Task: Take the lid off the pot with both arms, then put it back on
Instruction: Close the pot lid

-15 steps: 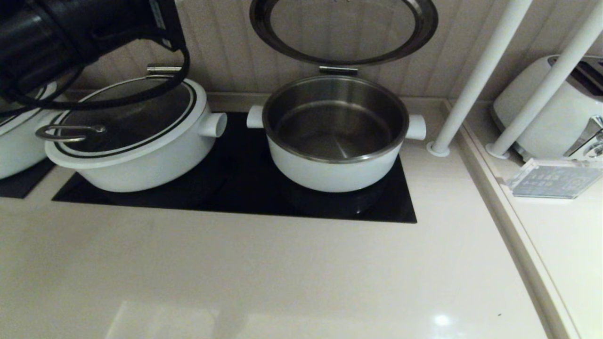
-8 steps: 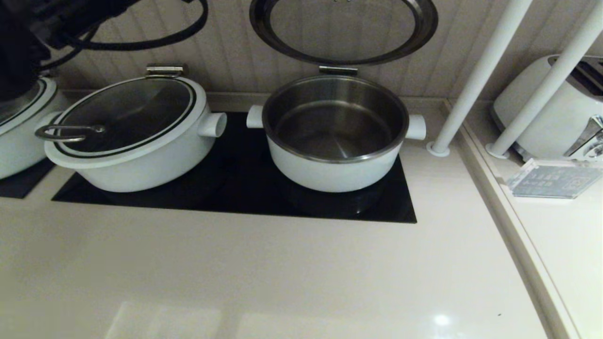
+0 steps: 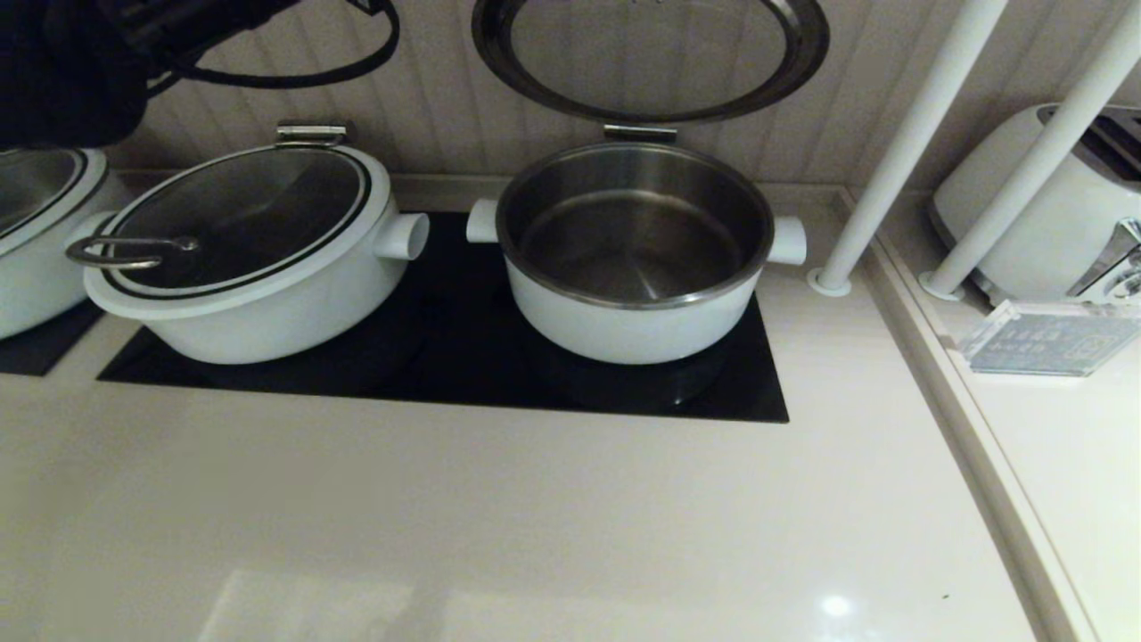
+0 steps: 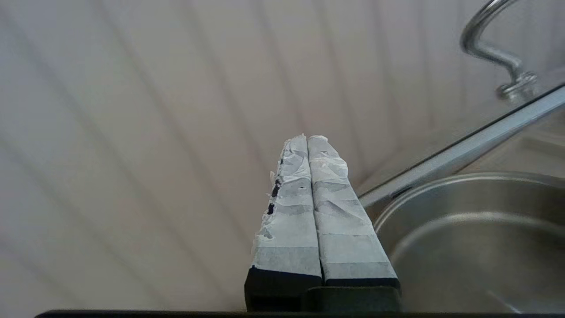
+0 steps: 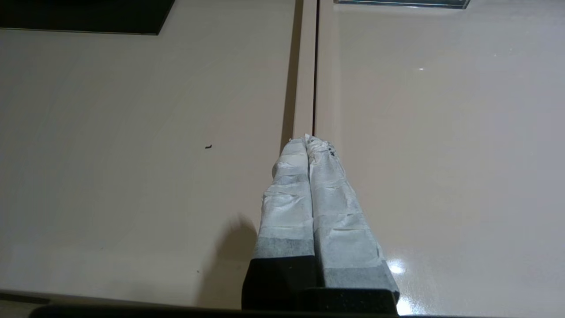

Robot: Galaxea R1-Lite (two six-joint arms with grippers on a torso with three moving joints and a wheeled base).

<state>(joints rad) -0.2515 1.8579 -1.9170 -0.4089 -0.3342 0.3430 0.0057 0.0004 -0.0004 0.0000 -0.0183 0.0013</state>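
The deep white pot (image 3: 628, 259) stands open on the black cooktop (image 3: 446, 357); its steel inside also shows in the left wrist view (image 4: 476, 247). The lid (image 3: 802, 53) stands upright behind the pot against the wall. Its rim (image 4: 463, 145) and steel loop handle (image 4: 490, 48) show in the left wrist view. My left gripper (image 4: 307, 138) is shut and empty, beside the lid's rim, pointing at the wall. Only the left arm (image 3: 71, 71) shows in the head view, at the top left. My right gripper (image 5: 307, 139) is shut and empty, low over the counter seam, outside the head view.
A wider white pot with its own glass lid (image 3: 241, 250) sits left of the task pot. Another white pot (image 3: 36, 232) is at the far left. Two white poles (image 3: 900, 152), a white toaster (image 3: 1043, 205) and a clear stand (image 3: 1043, 339) are to the right.
My left arm has risen and pulled back to the upper left, uncovering the wider pot's lid. The cable loop has lifted with it. The pot and the lid have not moved.
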